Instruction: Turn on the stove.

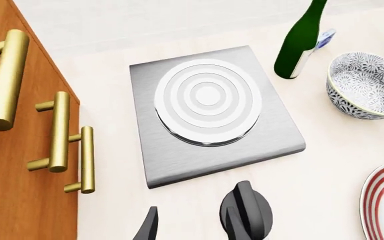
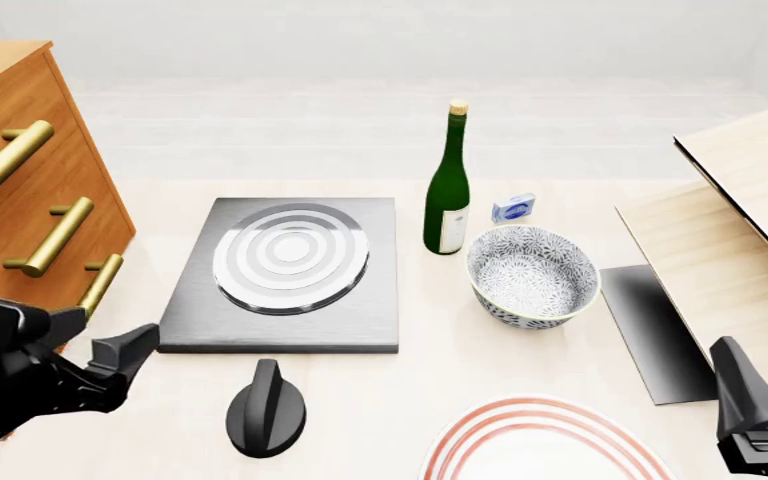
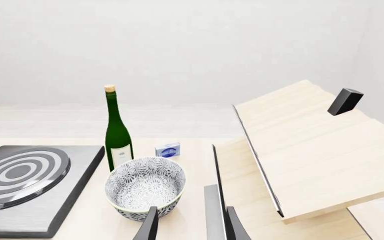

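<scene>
The stove (image 2: 291,275) sat centre-left, its knob (image 2: 267,408) just below the slab's near edge with bare tabletop (image 2: 384,400) around; left gripper (image 2: 97,365) and right gripper (image 3: 188,227) jaws stood open, empty

Stove (image 2: 291,275) brushed matt metal, silvery glossy rings; knob (image 2: 267,408) black plastic-looking; cabinet (image 2: 17,180) wood, brass handles (image 2: 57,235); bottle (image 2: 448,185) glossy green glass; bowl (image 2: 532,275) glazed ceramic.
</scene>
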Available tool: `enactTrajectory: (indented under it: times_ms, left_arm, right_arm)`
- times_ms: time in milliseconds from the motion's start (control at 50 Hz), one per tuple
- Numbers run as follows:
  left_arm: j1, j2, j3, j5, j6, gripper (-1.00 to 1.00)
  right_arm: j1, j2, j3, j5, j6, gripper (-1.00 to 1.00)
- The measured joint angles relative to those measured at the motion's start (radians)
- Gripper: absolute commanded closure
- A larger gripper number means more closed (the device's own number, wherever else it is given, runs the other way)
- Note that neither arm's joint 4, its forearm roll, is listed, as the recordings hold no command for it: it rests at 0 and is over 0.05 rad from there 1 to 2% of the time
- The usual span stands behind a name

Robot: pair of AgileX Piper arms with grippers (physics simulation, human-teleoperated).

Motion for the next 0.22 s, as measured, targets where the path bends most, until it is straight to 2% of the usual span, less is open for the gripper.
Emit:
enactTrajectory:
  times_ms: [220]
  left_arm:
    - [-0.014,-0.1,-0.082,0.134,0.014,-1.0]
  right_arm:
    - [0.0,0.0,-0.001,0.001,0.0,-1.0]
